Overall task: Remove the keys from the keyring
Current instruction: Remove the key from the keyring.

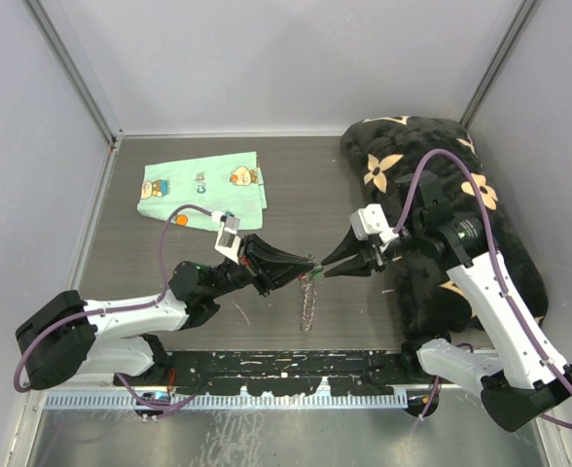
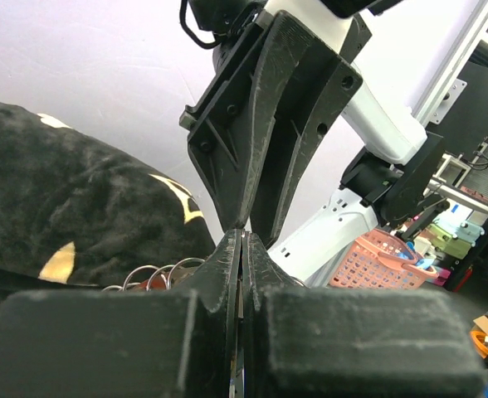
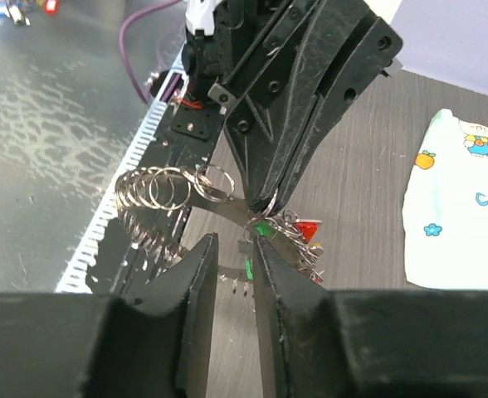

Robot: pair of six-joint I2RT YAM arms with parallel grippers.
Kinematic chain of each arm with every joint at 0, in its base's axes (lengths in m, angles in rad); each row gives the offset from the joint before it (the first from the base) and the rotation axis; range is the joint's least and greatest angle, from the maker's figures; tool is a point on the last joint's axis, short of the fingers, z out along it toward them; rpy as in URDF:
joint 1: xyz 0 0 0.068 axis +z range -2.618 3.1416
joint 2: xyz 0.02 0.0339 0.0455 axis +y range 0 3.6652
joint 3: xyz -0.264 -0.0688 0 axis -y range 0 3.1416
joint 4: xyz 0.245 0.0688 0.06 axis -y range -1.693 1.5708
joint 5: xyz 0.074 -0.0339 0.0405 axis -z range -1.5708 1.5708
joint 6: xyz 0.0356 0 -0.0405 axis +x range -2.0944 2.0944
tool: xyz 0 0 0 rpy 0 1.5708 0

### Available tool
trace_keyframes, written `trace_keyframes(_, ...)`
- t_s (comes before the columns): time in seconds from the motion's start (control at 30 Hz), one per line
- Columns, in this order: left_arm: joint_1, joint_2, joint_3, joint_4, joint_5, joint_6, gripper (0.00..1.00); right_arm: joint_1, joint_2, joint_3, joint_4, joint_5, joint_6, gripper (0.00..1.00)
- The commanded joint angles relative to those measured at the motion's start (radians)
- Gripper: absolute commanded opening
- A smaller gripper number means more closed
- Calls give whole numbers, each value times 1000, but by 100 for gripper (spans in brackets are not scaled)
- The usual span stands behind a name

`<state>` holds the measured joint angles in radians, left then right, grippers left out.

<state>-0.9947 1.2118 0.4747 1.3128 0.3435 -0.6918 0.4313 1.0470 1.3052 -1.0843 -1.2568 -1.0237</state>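
At the middle of the table (image 1: 364, 326) the two arms meet tip to tip. The left gripper (image 1: 312, 265) is pressed fully closed, its points pinching the keyring (image 1: 308, 297) at the top, so that the fringed wire trails down from it toward the near edge. From the right wrist view, a row of small silver rings fans out to one side of that pinch, and the keys (image 3: 298, 240) bunch just under it, one with a green head (image 3: 261, 228) and one with a red head (image 3: 309, 230). The right gripper (image 1: 327, 269) faces it with its fingers a narrow way apart. The green-headed key sits right at the gap, though I cannot tell whether either finger touches it.

Further out, a mint-green cartoon-print cloth (image 1: 203, 187) lies flat at the far left of the table, with a small orange fruit printed on it by its near edge. A black plush blanket (image 1: 442, 195) with tan flowers is heaped along the right side, under the right arm.
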Motion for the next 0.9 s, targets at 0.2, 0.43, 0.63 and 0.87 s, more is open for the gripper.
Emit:
trace_keyframes(0.2,-16,21,52,117,0,4,0,-11,-25,-106,327,-44,413,32)
trace_keyframes(0.43,-20,17,55,117,-15,24,0,-11,-27,-120,347,-41,442,28)
trace_keyframes(0.63,-23,7,48,117,-40,39,0,-10,-29,-125,360,-1,459,26)
trace_keyframes(0.87,-23,-9,39,117,-63,57,0,-11,-30,-126,360,20,465,30)
